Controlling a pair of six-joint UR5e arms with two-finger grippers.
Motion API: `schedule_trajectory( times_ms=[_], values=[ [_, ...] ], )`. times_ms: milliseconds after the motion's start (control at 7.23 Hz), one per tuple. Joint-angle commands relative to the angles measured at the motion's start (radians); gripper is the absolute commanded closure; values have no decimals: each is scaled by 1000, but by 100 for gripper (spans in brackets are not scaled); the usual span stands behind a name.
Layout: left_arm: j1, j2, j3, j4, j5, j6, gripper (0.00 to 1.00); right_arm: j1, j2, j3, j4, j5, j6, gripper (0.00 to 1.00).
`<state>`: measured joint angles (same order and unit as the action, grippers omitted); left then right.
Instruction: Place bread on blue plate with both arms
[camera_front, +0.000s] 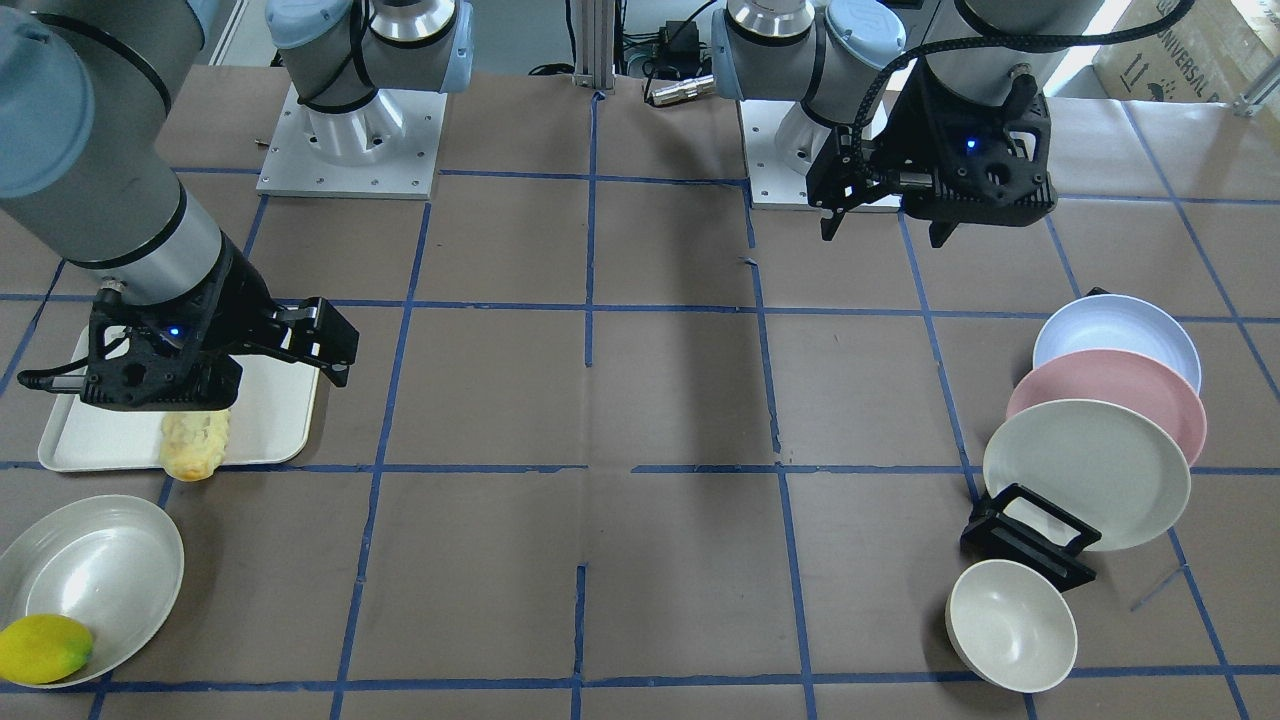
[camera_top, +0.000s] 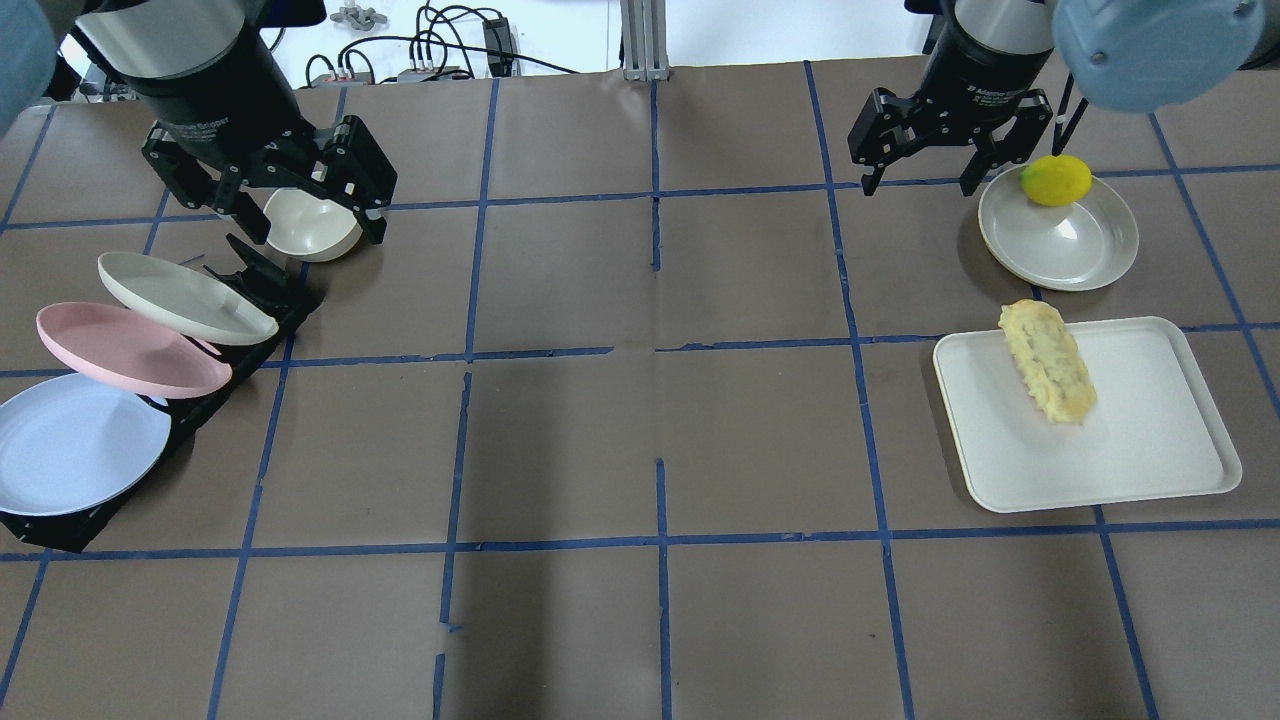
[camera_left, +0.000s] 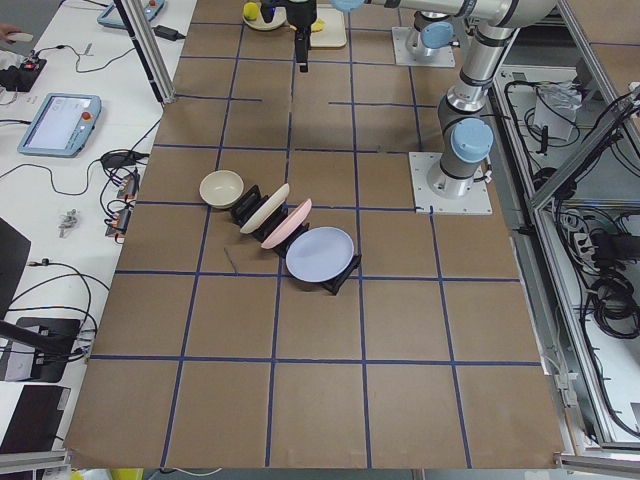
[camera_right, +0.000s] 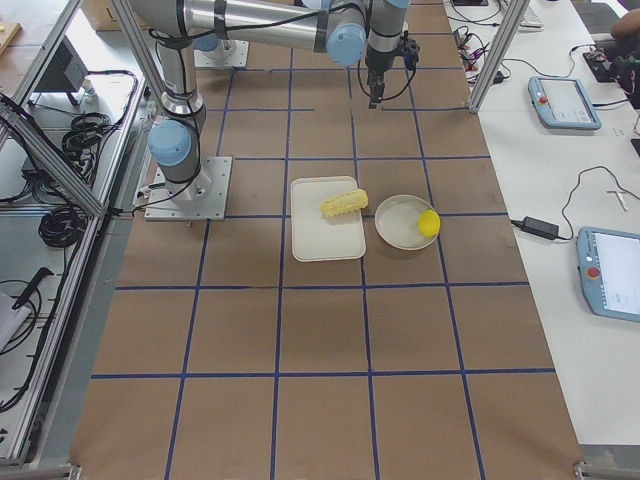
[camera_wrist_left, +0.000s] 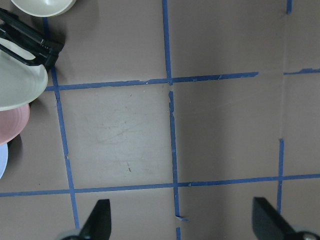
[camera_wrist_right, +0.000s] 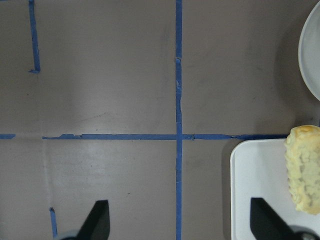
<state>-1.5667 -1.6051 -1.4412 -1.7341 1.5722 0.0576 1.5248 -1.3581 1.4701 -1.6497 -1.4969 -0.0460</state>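
The left gripper (camera_wrist_left: 182, 221) and right gripper (camera_wrist_right: 177, 221) are held above the counter (camera_top: 640, 450), the jaws of each spread and empty. A white tray (camera_top: 1150, 440) is set at the robot's right, and the blue plate (camera_top: 75, 445) is propped tilted in a black rack (camera_top: 60, 530) at its left. The bread (camera_top: 1047, 361) is laid on the tray, one end over its rim.

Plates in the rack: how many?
3, in the black rack: off-white plate beside the small bowl, pink plate in the middle, blue plate at the other end. None looks hidden.

Bright even overhead light, soft faint shadows on the table (camera_top: 640, 620), sharp focus, slight glare on the shallow dish (camera_front: 90, 580)
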Motion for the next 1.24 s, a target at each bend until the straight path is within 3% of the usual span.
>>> schedule_trajectory(
  times_ms=[0, 830, 1106],
  values=[
    [-3, 13, -1, -1, 3, -1, 0, 2, 2, 3, -1, 1, -2, 0],
    [29, 27, -45, -11, 15, 18, 0, 2, 8, -7, -2, 1, -2, 0],
    [190, 31, -50, -44, 11, 219, 0, 2, 7, -1, -2, 1, -2, 0]
  ],
)
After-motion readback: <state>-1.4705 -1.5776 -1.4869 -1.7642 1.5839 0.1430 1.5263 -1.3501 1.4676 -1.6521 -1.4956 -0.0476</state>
